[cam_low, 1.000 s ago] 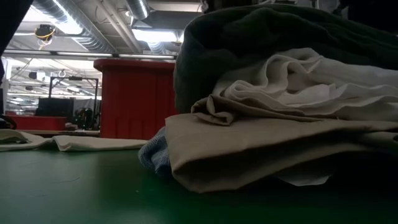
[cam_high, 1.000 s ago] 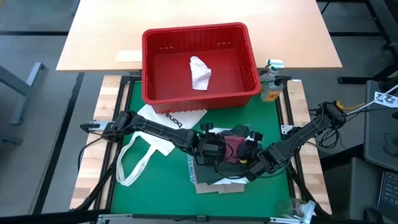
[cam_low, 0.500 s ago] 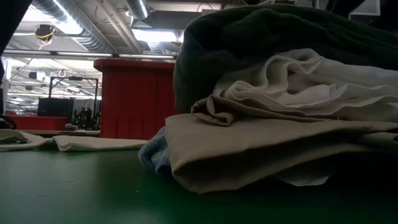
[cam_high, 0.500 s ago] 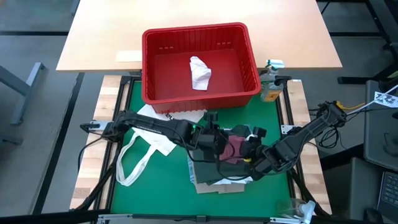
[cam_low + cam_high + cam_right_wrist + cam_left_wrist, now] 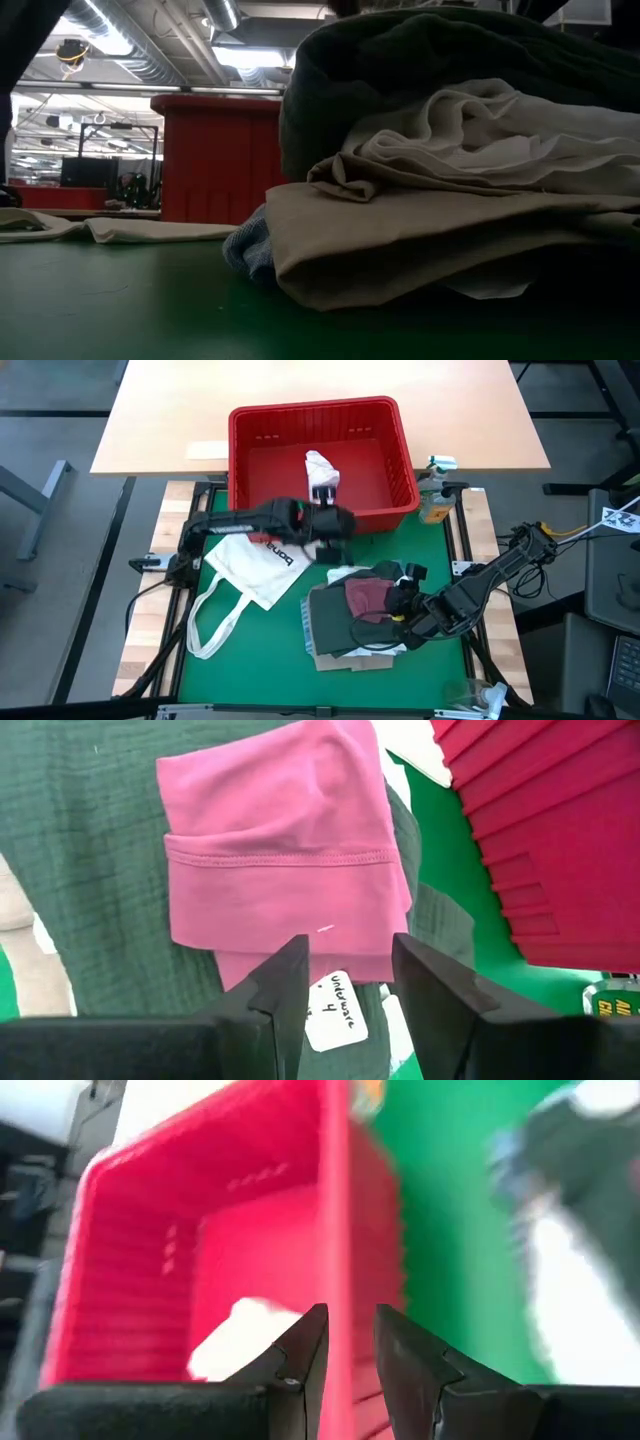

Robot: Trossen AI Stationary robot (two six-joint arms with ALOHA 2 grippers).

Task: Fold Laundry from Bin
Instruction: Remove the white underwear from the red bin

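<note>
Nearest, the right gripper (image 5: pixel 348 955) hangs released and empty just over the maroon piece (image 5: pixel 285 870) topping the one folded stack, five layers by my count: blue-striped cloth (image 5: pixel 250 250), tan shirt (image 5: pixel 430 240), white shirt (image 5: pixel 480 140), dark green-grey top (image 5: pixel 450 60) and the maroon, so a low pull-away could snag that top piece and spoil its fold. Beyond lies one tote bag (image 5: pixel 255 565); farther off, the left gripper (image 5: pixel 350 1320), fingers slightly parted on nothing, sits over the near rim of the one bin (image 5: pixel 310 410), which it might clip and shove while reaching for the single white piece (image 5: pixel 321 475) inside
</note>
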